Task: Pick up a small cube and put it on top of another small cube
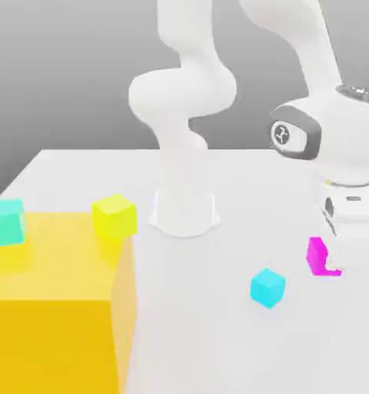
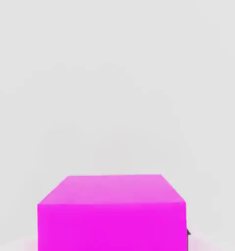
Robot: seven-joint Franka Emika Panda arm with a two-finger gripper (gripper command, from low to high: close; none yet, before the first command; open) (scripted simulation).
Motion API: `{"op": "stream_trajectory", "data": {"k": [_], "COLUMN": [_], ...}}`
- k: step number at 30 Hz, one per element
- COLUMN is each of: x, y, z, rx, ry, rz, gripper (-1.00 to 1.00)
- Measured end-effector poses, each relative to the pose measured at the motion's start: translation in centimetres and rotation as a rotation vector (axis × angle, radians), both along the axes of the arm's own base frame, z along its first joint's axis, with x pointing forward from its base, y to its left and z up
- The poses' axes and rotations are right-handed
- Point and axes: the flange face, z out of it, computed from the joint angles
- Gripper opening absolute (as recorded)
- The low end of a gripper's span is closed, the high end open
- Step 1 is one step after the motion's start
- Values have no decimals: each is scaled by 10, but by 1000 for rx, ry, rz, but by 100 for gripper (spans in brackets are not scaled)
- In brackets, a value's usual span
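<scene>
In the exterior view, a white robot arm (image 1: 184, 92) rises from its base on a pale desk (image 1: 211, 338), arches over towards the exterior view's right and brings its hand down, wrist above and jaws (image 1: 337, 260) pointing at the desk. The jaws are closed around the magenta cube (image 1: 317, 256), pinching it low at the desk; one of them hides part of it. The cube sits upright, with a plain side turned to the exterior view's left. A cyan cube (image 1: 267, 288) lies near it, apart, on the desk. At the exterior view's left stands a large golden yellow block (image 1: 49, 331), with a teal cube (image 1: 4, 223) and a yellow cube (image 1: 114, 217) on top. The hand view looks closely at the magenta cube, giving what the exterior view hides: a flat, full face and a second face meeting along a straight edge, squared to the camera, with pale fingertips (image 2: 207, 242) on both sides. Being a cube, it has no long axis.
</scene>
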Motion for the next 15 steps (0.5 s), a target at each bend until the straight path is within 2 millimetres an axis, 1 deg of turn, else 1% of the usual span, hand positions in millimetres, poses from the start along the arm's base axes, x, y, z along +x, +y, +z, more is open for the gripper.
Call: {"op": "stream_trajectory", "data": {"k": [4,5,7,12,13,15], "x": [-15,-16,-16,-17,-18,-17], "y": [-45,-50,-52,-54,-55,-57], "z": [8,4,-9,-50,-54,-54], "rx": [2,3,3,3,3,3], "ry": [1,2,2,1,1,1], "rz": [-104,-116,-125,-128,-130,-136], "gripper": [-100,-100,-100,-100,100,100]}}
